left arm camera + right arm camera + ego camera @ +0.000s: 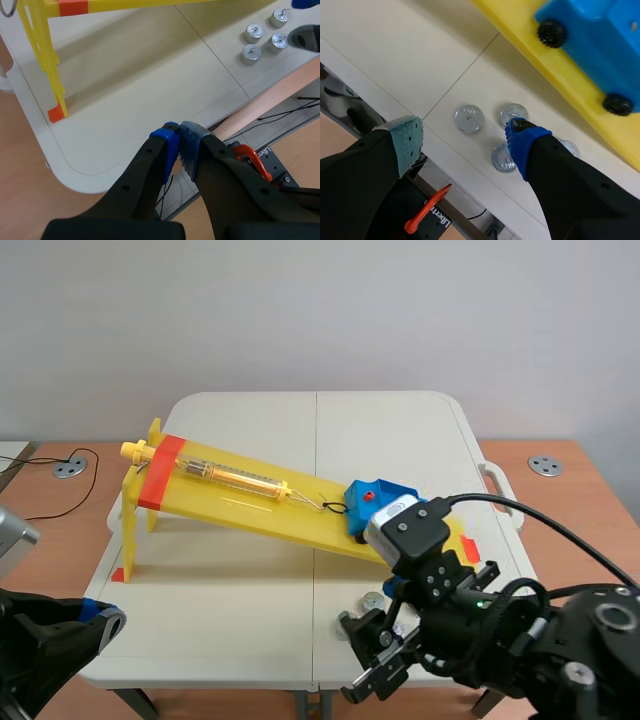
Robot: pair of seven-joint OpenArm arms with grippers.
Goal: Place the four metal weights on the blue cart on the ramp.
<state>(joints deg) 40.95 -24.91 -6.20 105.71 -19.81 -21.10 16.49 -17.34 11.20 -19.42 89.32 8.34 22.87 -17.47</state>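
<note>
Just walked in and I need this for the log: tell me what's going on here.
The right gripper hangs open over the four metal weights, which all lie on the white table near its front edge, beside the low end of the yellow ramp. None is gripped yet, and none is on the blue cart, which sits at the ramp's low end. The left gripper is shut on nothing, by the table's near left corner.
</note>
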